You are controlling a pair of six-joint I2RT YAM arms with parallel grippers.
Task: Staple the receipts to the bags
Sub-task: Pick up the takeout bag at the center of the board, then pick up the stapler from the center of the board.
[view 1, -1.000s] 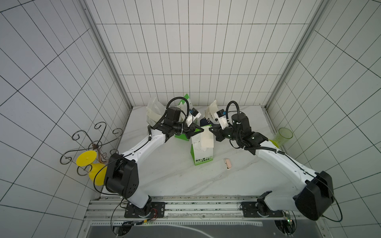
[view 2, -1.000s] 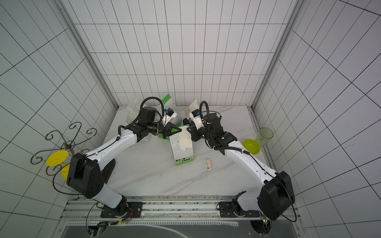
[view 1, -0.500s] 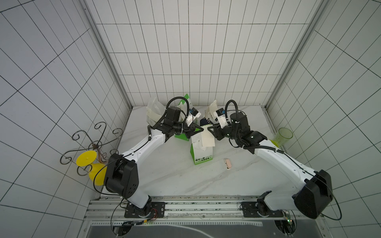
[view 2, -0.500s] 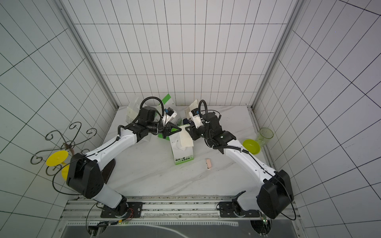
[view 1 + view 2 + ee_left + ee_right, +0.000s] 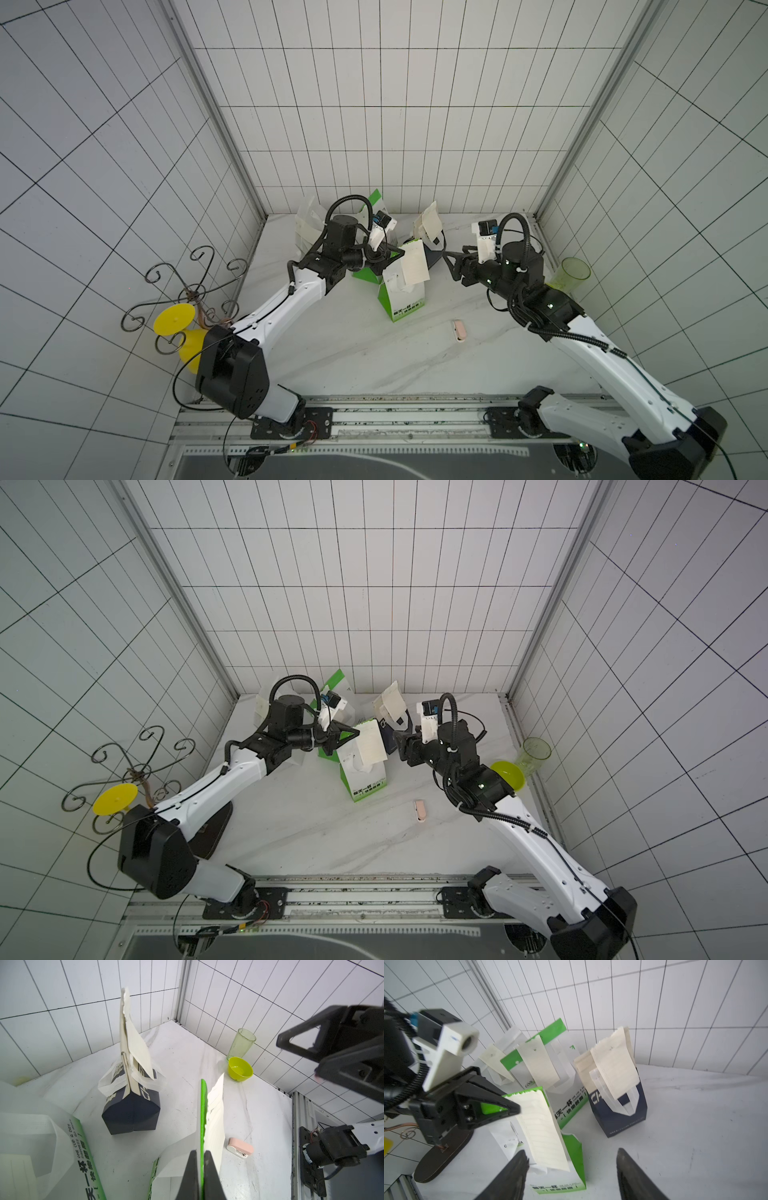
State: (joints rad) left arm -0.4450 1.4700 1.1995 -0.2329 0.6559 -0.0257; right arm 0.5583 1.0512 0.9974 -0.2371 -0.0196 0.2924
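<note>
Workspace on the marble table (image 5: pixel 353 353), read left to right.

Plain white bag (image 5: pixel 511 1035) stands far left by the wall. The far green-and-white bag (image 5: pixel 566 1105) stands just right of it, and the navy bag (image 5: pixel 133 1113) farther right. Each of their far receipts (image 5: pixel 614 1068) shows a small dark mark near its top.

Left gripper (image 5: pixel 200 1155): jaws closed on the upper edge of the near green-and-white bag (image 5: pixel 405 297), at centre, pinching the fourth receipt (image 5: pixel 414 266) against it. No such mark is visible on this slip. The pinched edge runs left to right, away from the left jaws and toward the right arm. The slip's long axis hangs down the bag's near face, with its free end pointing at the table.

Stapler (image 5: pixel 458 330): a small pink-and-white body lying alone, nearer than the bag and to its right. Its long axis runs roughly near to far. Which end is the mouth cannot be told.

Right gripper (image 5: pixel 451 264): jaws apart and empty, level with the bag's top and just right of it.

Judged next step: fetch the stapler. It lies below and nearer than the right jaws, and the right arm is both closer to it and free.
</note>
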